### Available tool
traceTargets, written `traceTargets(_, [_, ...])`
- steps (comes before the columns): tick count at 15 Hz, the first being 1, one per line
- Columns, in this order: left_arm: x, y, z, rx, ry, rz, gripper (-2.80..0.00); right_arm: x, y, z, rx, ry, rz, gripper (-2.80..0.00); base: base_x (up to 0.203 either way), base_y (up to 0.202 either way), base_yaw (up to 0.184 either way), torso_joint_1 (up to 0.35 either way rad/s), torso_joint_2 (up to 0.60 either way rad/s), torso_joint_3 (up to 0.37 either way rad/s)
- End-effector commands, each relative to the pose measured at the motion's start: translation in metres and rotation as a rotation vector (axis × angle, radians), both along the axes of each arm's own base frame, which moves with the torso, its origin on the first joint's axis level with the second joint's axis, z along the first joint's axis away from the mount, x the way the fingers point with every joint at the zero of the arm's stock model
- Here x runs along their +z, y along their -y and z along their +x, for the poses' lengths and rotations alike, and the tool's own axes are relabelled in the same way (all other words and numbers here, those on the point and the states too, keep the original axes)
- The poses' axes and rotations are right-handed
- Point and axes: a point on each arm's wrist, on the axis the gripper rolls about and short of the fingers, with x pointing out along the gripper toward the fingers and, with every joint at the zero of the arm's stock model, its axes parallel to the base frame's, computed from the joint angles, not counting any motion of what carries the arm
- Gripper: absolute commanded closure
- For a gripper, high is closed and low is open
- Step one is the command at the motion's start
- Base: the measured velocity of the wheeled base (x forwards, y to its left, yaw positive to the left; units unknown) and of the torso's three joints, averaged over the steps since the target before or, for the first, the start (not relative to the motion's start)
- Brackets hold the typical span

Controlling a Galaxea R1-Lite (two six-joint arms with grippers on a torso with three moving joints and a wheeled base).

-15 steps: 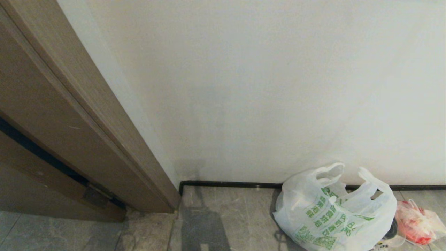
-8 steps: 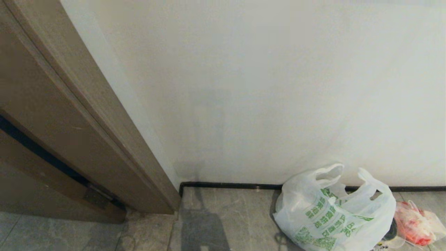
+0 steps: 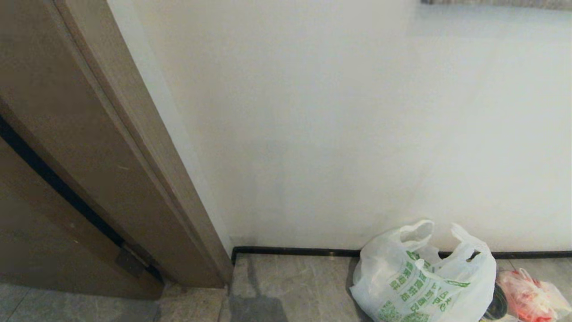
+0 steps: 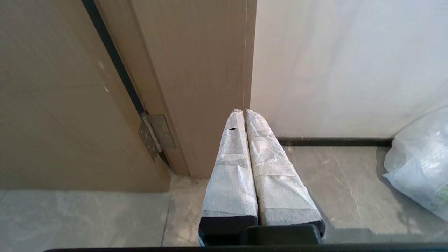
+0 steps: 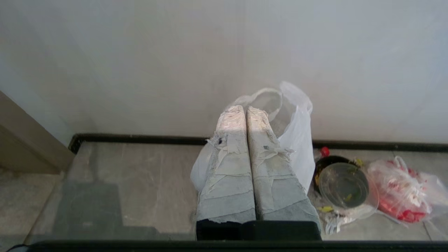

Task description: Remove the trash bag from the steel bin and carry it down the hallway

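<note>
Grey marble-look tiles of the hallway (image 3: 304,277) running up to a white wall (image 3: 357,134) with black skirting (image 3: 295,250). Left gripper (image 4: 244,112) hovering by the brown door frame (image 4: 196,87), padded fingers (image 4: 231,168) pressed together, gripping nothing. Right gripper (image 5: 245,109) likewise hovering with fingers (image 5: 227,168) squeezed together and empty, pointing at the trash bag (image 3: 420,277). Bag sitting on the floor against the wall, slumping, long axis roughly upright, loop handles (image 3: 418,230) sticking upward, green lettering facing outward. Lying just beside it: a round plastic container (image 5: 344,185) and a pinkish bag (image 3: 532,297).
</note>
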Motion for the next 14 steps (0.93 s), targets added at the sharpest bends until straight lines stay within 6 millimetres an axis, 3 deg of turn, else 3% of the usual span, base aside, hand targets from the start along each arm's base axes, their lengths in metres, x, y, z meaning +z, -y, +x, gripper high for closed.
traceTargets(1, [0.0002, 0.0, -0.0001, 0.001, 0.001, 0.001, 0.0, 0.0001, 0.0, 0.0001, 0.0, -0.001, 0.0, 0.0, 0.0, 0.0, 0.0, 0.002, 0.0, 0.212])
traceTargets(10, [0.0, 0.0, 0.0, -0.001, 0.001, 0.001, 0.0, 0.0001, 0.0, 0.0001, 0.0, -0.001, 0.0, 0.0, 0.0, 0.0, 0.0, 0.003, 0.0, 0.202])
traceTargets(14, [0.0002, 0.0, -0.0001, -0.001, 0.001, 0.004, 0.0, 0.0001, 0.0, 0.0001, 0.0, -0.001, 0.0, 0.0, 0.0, 0.0, 0.0, 0.002, 0.0, 0.062])
